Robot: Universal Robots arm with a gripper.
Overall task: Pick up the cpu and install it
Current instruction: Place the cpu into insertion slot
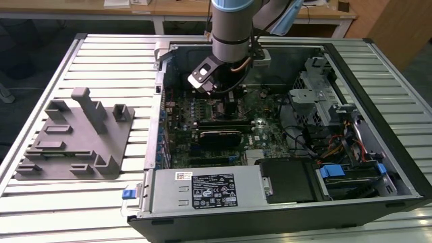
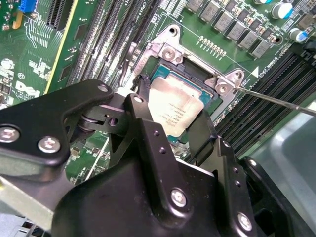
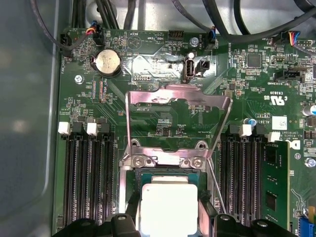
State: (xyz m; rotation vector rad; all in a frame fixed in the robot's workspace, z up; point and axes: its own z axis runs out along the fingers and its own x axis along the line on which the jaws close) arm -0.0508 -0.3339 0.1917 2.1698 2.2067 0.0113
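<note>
Now the cpu [image 2: 173, 111] is right over its socket [image 2: 190, 74] on the green board [image 3: 256, 84]. It is held by the gripper [image 3: 169, 202], whose two fingers [image 2: 200, 133] squeeze its sides. So the picking up is done. I cannot tell if the cpu is all the way down. The socket's metal lid [image 3: 197, 96] stands open, not shut yet. The grey tray [image 1: 74, 147] lies outside the case [image 1: 378, 76], at the exterior view's left.
</note>
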